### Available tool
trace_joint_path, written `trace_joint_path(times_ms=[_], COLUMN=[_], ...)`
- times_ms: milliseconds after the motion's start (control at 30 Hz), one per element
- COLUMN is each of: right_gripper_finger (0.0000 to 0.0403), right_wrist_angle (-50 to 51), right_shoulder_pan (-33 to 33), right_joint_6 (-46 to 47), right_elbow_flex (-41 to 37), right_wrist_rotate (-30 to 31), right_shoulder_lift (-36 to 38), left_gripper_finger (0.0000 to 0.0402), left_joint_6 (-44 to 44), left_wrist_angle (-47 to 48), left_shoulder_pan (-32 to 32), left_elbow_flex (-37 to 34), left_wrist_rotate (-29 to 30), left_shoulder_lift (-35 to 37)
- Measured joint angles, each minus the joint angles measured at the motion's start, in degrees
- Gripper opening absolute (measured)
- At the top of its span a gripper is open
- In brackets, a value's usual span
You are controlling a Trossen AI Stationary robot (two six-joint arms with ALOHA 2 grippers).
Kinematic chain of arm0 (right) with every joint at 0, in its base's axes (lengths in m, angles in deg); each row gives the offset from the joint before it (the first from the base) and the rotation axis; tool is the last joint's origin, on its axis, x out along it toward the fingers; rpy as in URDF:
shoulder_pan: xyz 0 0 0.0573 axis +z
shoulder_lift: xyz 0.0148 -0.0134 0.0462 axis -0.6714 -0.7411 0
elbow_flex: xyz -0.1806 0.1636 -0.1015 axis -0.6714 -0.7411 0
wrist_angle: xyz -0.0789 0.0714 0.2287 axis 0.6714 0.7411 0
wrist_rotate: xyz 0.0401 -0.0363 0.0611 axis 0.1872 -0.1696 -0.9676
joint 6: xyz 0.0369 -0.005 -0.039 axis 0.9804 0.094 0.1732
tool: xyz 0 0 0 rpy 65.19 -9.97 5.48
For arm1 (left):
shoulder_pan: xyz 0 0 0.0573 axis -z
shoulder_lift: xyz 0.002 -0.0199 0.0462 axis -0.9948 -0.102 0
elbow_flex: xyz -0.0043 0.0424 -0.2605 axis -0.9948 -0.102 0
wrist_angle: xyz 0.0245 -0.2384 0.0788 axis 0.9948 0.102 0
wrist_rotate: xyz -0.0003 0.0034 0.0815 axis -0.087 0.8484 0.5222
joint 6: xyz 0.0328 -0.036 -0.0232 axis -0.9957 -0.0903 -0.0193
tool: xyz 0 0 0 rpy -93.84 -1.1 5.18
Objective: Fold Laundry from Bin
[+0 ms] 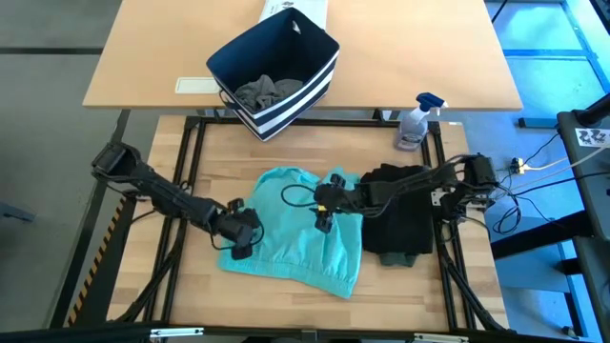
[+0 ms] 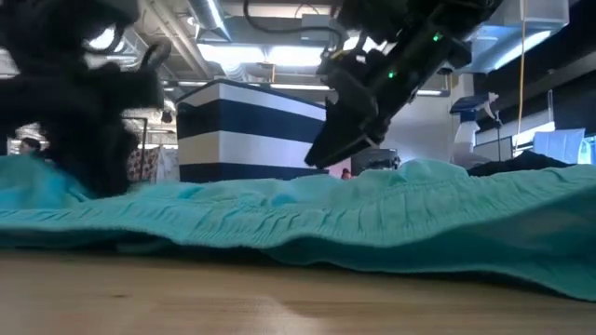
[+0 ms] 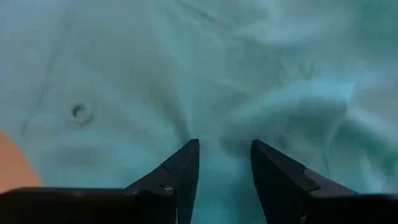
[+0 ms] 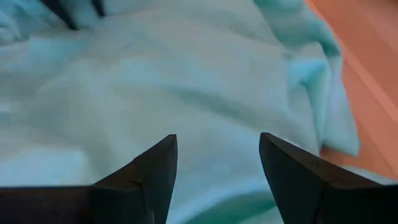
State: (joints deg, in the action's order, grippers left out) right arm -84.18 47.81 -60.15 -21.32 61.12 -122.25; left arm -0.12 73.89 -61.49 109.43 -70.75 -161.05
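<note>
**Teal piece flat on the bench, both grippers over it**

The teal piece point(image 1: 295, 229) lies spread and wrinkled on the bench point(image 1: 143, 276), directly under both pairs of fingers. The left gripper point(image 3: 224, 163) hovers low at 1 edge, fingers parted with only cloth beneath, nothing pinched. The right gripper point(image 4: 217, 158) stands wider apart above the far side, also empty. The cloth looks light, limp and likely to bunch; a ribbed hem or corner beside each gripper seems the firmest hold. The bin point(image 1: 276, 67) sits beyond.
</note>
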Motion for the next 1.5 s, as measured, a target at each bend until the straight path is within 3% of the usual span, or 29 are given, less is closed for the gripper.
trace_joint_path(times_ms=[300, 433, 600, 800, 900, 1000, 1100, 1233, 1500], right_gripper_finger=[0.0224, 0.0224, 0.0224, 0.0224, 0.0224, 0.0224, 0.0224, 0.0224, 0.0224], right_wrist_angle=[3.4, 9.4, 13.9, 12.1, 6.2, -0.3, -4.4, -5.8, -9.2], right_shoulder_pan=[-0.3, -0.4, -1.1, -4.1, -4.3, -2.9, -1.0, 0.7, 4.8], right_joint_6=[0.2, 0.3, -1.1, -1.6, -3.2, -4.3, -5.9, -6.0, -5.6], right_elbow_flex=[0.7, 2.3, 4.8, 4.9, 4.9, 5.0, 5.0, 5.0, 5.0], right_wrist_rotate=[0.0, 4.0, 9.0, 4.3, 0.0, -4.4, -5.0, -4.8, -4.0], right_shoulder_lift=[0.0, 0.0, 0.0, 0.0, -0.3, -0.5, -0.7, -0.7, -0.7], left_gripper_finger=[0.0139, 0.0132, 0.0118, 0.0117, 0.0117, 0.0117, 0.0117, 0.0117, 0.0149], left_joint_6=[9.7, 12.2, 11.1, 3.7, 0.6, 0.6, -0.5, -5.6, -15.0], left_wrist_angle=[-3.6, -2.2, 0.4, 5.7, 12.2, 20.8, 23.8, 21.0, 15.3], left_shoulder_pan=[11.6, 17.0, 19.9, 18.7, 15.8, 8.8, 0.8, -9.6, -21.9], left_elbow_flex=[-0.6, 0.8, 3.1, 5.2, 4.7, 4.1, 2.6, 1.0, 0.0], left_wrist_rotate=[-17.3, -19.8, -10.0, 8.3, 15.3, 15.5, 12.1, 3.0, -4.9], left_shoulder_lift=[-4.3, -3.2, 0.7, 7.2, 10.7, 13.7, 15.5, 15.8, 15.7])
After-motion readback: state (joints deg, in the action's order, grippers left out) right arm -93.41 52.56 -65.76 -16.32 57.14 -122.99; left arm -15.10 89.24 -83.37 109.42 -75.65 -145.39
